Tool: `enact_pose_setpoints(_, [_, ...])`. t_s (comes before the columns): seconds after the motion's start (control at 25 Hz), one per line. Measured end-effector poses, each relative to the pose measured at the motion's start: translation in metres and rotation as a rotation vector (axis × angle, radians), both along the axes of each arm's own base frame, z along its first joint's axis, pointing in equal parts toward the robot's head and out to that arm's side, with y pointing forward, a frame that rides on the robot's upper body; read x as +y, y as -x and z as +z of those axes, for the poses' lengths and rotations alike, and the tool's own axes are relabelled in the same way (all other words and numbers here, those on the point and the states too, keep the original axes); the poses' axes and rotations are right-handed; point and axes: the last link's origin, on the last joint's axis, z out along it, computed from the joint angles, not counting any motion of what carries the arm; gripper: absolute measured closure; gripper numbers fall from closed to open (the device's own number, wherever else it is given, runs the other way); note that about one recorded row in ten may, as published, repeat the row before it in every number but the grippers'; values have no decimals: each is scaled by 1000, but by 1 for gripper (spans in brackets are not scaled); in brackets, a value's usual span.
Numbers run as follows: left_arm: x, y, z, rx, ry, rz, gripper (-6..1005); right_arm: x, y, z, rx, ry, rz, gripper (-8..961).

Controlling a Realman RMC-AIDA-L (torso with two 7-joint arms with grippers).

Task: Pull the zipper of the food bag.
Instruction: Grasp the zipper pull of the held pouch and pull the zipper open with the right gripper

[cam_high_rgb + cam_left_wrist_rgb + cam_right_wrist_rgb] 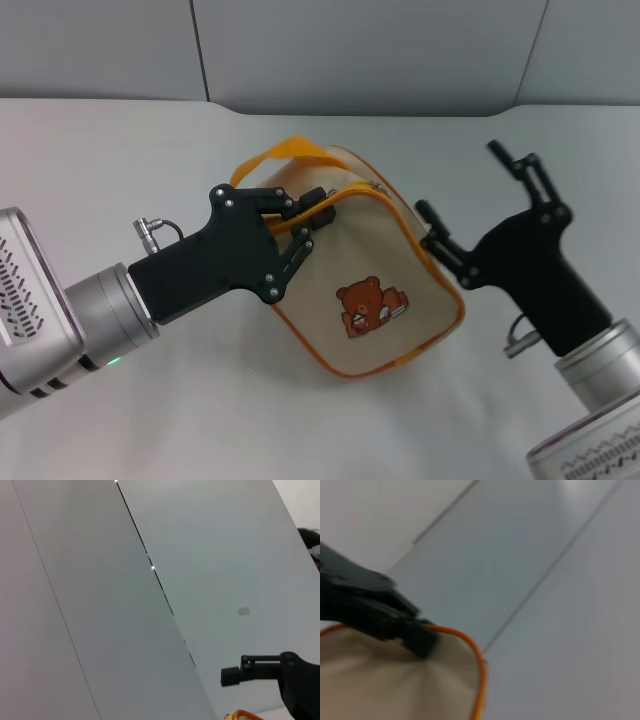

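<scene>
Head view shows me the food bag [385, 285] standing on the white table [120, 160], near the middle, with its bear-printed panel facing the front. My left gripper [312, 220] reaches over the bag's left upper edge, and its fingers are pressed together on the zipper [350, 192] beside the orange strap loop [285, 150]; the pull tab itself I can see just right of the fingertips. My right gripper [470, 205] stands at the bag's right edge with fingers spread apart; the lower finger [440, 240] touches the bag's orange trim, the upper one points into free air. Open table surface lies to the left of the bag and in front of it.
</scene>
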Motion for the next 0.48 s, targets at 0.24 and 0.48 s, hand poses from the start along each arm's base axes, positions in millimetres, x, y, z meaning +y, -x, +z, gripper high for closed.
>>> enact_pose_setpoints(0.24, [1,-1,-1,7,0,-6,891,-1,7,-9,-53,19,36,112])
enact_pose_setpoints(0.48, [0,-1,-2,11,7,-13,894,2,16,-13,-52,26,55,112])
